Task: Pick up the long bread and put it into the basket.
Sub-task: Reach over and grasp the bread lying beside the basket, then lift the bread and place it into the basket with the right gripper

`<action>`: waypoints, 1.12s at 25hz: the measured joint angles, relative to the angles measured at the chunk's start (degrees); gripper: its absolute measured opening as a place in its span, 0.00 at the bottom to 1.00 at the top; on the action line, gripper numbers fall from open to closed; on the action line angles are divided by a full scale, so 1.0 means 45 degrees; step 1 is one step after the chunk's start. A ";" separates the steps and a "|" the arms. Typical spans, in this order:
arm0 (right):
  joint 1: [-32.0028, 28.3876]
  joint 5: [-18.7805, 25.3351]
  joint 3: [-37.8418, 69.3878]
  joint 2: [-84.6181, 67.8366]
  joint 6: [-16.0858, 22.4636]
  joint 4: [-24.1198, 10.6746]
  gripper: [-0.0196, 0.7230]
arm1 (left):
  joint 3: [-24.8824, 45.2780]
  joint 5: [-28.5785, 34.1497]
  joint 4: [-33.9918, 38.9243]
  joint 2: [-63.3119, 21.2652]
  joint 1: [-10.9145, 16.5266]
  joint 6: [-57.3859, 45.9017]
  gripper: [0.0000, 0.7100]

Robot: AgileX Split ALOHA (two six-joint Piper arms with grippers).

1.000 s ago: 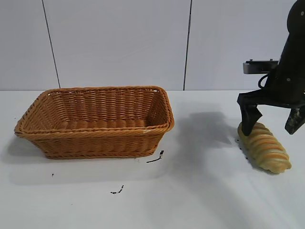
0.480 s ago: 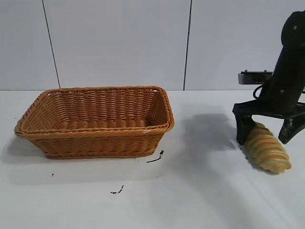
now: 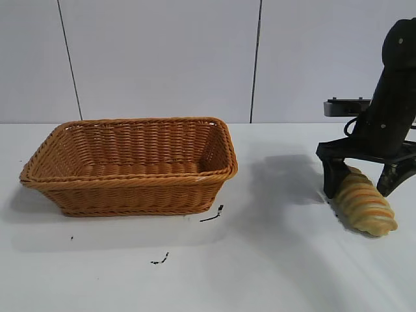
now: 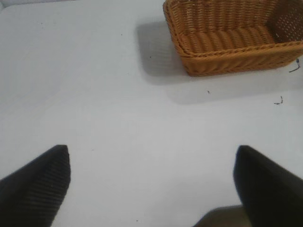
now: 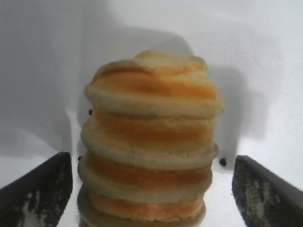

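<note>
The right gripper stands with its jaws spread wide on either side of the long bread, one black finger at the loaf's far-left end and the other off its right flank, neither pressing in as far as the exterior view shows. Compared with a moment ago it is at about the same height: the fingertips still reach down along the loaf's sides toward the table, while the loaf itself has not shifted. In the right wrist view the bread fills the gap between the two dark, scuffed finger pads, with clear space on both sides (a released, straddling stance).

The loaf is an elongated, rounded form, pale tan with orange-brown twisted ridges stacked along its length, lying at the right of the exterior frame, well apart from the basket. The basket sits at left centre, rectangular, woven of orange-brown wicker with flared walls and a thick braided rim, unchanged from before.

The left gripper hangs released over bare white table, its ribbed black fingertips at the lower corners of its wrist view and the basket at the upper right
</note>
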 joint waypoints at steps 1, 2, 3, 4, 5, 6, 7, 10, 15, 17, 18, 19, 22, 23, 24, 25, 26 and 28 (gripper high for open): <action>0.0000 0.0000 0.0000 0.0000 0.0000 0.0000 0.34 | 0.0000 0.0000 0.0000 0.0000 0.0000 0.0000 0.98; 0.0000 0.0000 -0.0008 0.0000 0.0000 0.0000 0.28 | 0.0000 0.0000 0.0000 0.0000 0.0000 0.0000 0.98; 0.0000 0.0003 -0.0008 0.0000 0.0000 0.0010 0.25 | 0.0000 0.0000 0.0000 0.0000 0.0000 0.0000 0.98; 0.0000 0.0014 -0.0008 -0.0028 0.0000 0.0010 0.22 | 0.0000 0.0000 0.0000 0.0000 0.0000 0.0000 0.98; 0.0013 0.0058 -0.0008 -0.0091 0.0000 0.0010 0.21 | 0.0000 0.0000 0.0000 0.0000 0.0000 0.0000 0.98; 0.0014 0.0139 -0.0008 -0.0182 0.0000 -0.0002 0.21 | 0.0000 0.0000 0.0000 0.0000 0.0000 0.0000 0.98; 0.0029 0.0232 -0.0008 -0.0391 0.0000 -0.0002 0.21 | 0.0000 0.0000 0.0000 0.0000 0.0000 0.0000 0.98; 0.0040 0.0475 -0.0008 -0.1334 0.0000 -0.0002 0.21 | 0.0000 0.0000 0.0000 0.0000 0.0000 0.0000 0.98; 0.0040 0.1543 -0.0358 -0.3011 -0.0014 0.0009 0.19 | 0.0000 0.0000 0.0000 0.0000 0.0000 0.0000 0.98; 0.0040 0.2421 -0.1040 -0.3207 -0.0014 0.0025 0.19 | 0.0000 0.0000 0.0000 0.0000 0.0000 0.0000 0.98; 0.0040 0.2724 -0.1356 -0.3208 -0.0014 0.0100 0.19 | 0.0000 0.0000 0.0000 0.0000 0.0000 0.0000 0.98; 0.0086 0.2951 -0.1665 -0.3208 -0.0014 0.0126 0.19 | 0.0000 0.0000 0.0000 0.0000 0.0000 0.0000 0.98; 0.0510 0.3364 -0.2744 -0.3182 -0.0044 -0.0049 0.19 | 0.0000 0.0000 0.0000 0.0000 0.0000 0.0000 0.98; 0.0725 0.3424 -0.3078 -0.3154 -0.0044 -0.0161 0.19 | 0.0000 0.0000 0.0000 0.0000 0.0000 0.0000 0.98; 0.1012 0.3566 -0.3617 -0.3060 -0.0077 -0.0299 0.19 | 0.0000 0.0000 0.0000 0.0000 0.0000 0.0000 0.98; 0.1272 0.3727 -0.4063 -0.2924 -0.0089 -0.0387 0.19 | 0.0000 0.0000 0.0000 0.0000 0.0000 0.0000 0.98; 0.1649 0.3898 -0.4649 -0.2688 -0.0089 -0.0490 0.19 | 0.0000 0.0000 0.0000 0.0000 0.0000 0.0000 0.98; 0.2205 0.4421 -0.5770 -0.2104 -0.0121 -0.0572 0.19 | 0.0000 0.0000 0.0000 0.0000 0.0000 0.0000 0.98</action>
